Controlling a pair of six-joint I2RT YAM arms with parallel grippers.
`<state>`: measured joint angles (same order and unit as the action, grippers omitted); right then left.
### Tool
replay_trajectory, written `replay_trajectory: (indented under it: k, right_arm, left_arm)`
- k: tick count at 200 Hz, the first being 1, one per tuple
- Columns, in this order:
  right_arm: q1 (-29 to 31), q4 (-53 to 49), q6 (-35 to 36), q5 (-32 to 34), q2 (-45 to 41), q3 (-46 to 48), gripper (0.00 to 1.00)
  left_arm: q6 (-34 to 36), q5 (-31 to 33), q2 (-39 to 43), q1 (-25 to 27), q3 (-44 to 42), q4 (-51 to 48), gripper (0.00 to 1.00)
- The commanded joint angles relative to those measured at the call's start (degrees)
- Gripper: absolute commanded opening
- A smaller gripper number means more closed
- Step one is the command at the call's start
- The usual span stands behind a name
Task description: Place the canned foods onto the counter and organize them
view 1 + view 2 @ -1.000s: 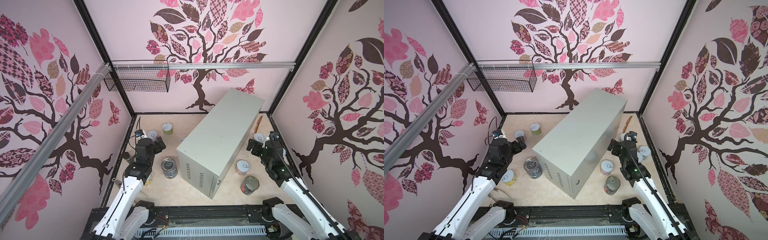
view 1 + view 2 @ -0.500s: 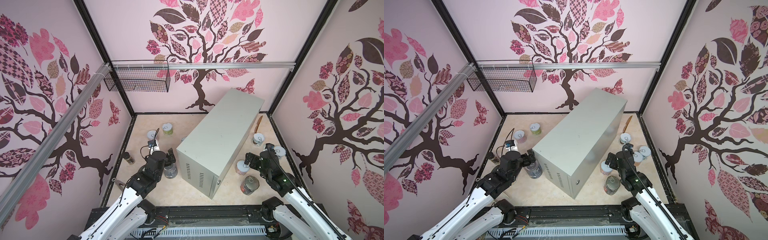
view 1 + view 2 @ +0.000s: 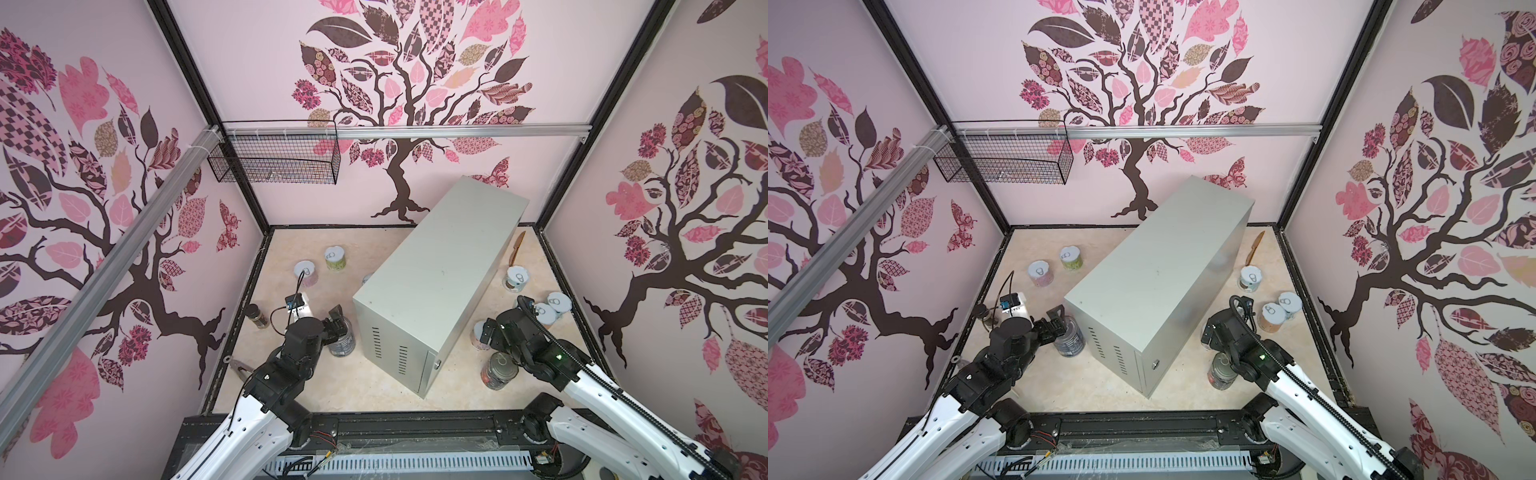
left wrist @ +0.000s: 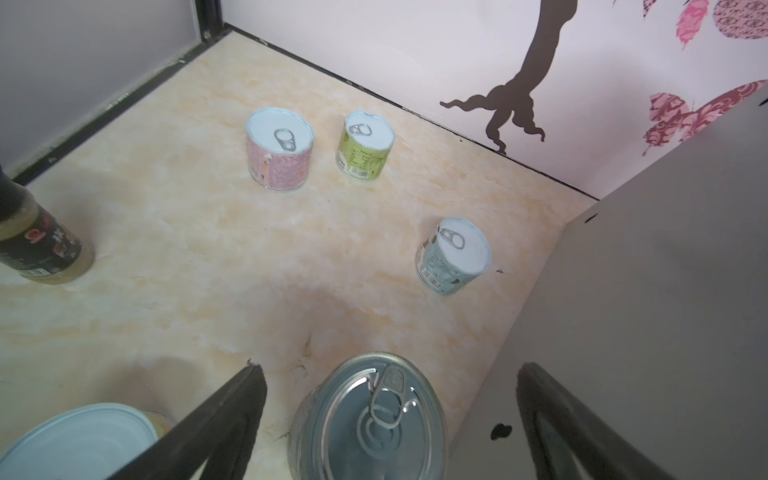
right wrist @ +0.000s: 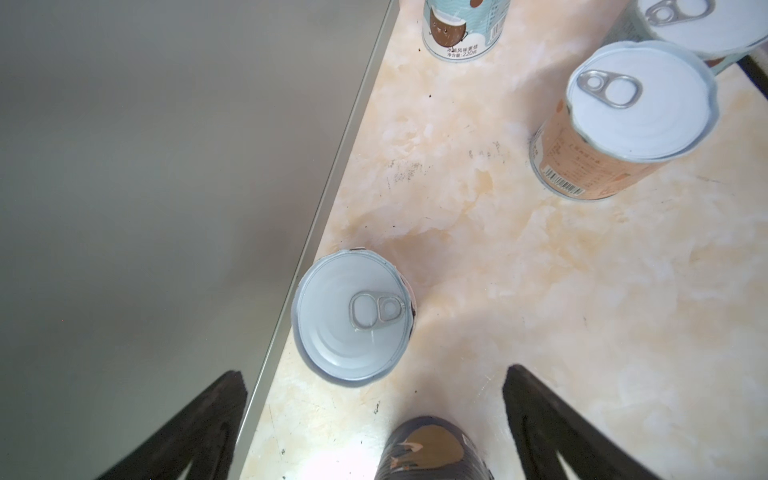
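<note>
Your left gripper has dropped towards the tall can, which stands upright on the surface just beside the grey box. The jaws are wide open and not yet around it. Your right gripper is open too, with the short can just ahead.

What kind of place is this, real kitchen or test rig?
Probably a robot test cell: wallpapered panels in a black frame, a grey metal box as counter, cans loose on a marble-print floor.

The grey box is smooth, matt painted metal. The cans have shiny metal lids and paper-looking labels. The bench is glossy, marble-patterned and scuffed, and the basket is thin black wire.
</note>
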<state>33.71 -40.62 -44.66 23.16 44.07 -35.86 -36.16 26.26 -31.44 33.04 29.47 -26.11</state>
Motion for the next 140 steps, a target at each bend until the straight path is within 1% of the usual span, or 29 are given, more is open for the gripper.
replay_trajectory:
  k: [1,30,45,58,76,104,124,140]
  right_arm:
    - [0.52,-6.89,-3.49,-1.16,0.90,-3.04,1.00]
    - [0.60,-12.99,-6.62,-2.84,0.86,-4.57,1.00]
    - [0.87,-15.00,-8.20,-4.70,0.88,-4.08,0.99]
    - [1.53,-16.50,-9.61,-4.88,0.33,-3.32,0.99]
    - [1.88,-17.73,-10.54,-5.24,-0.85,-1.94,0.97]
    - [2.59,-16.87,-11.42,-7.43,-2.06,0.66,0.95]
    - [5.20,-16.30,-12.55,-6.34,-1.24,1.03,0.95]
    - [9.10,-15.55,-14.84,-5.16,0.40,1.72,0.96]
  left_arm:
    - [-1.50,-3.32,1.67,1.17,-2.47,1.85,0.98]
    - [-1.25,-3.50,3.47,2.51,-2.59,1.76,0.98]
    - [-1.45,-3.95,3.49,2.65,-2.75,1.85,0.98]
    - [-1.42,-4.49,3.28,2.83,-2.63,1.85,0.98]
    - [-1.37,-5.37,2.64,2.86,-2.70,2.40,0.98]
    - [-1.61,-7.43,0.83,2.84,-3.01,3.60,0.98]
    - [-1.56,-8.07,0.17,2.85,-3.08,4.02,0.98]
    - [-1.49,-8.04,0.45,2.83,-3.18,4.12,0.98]
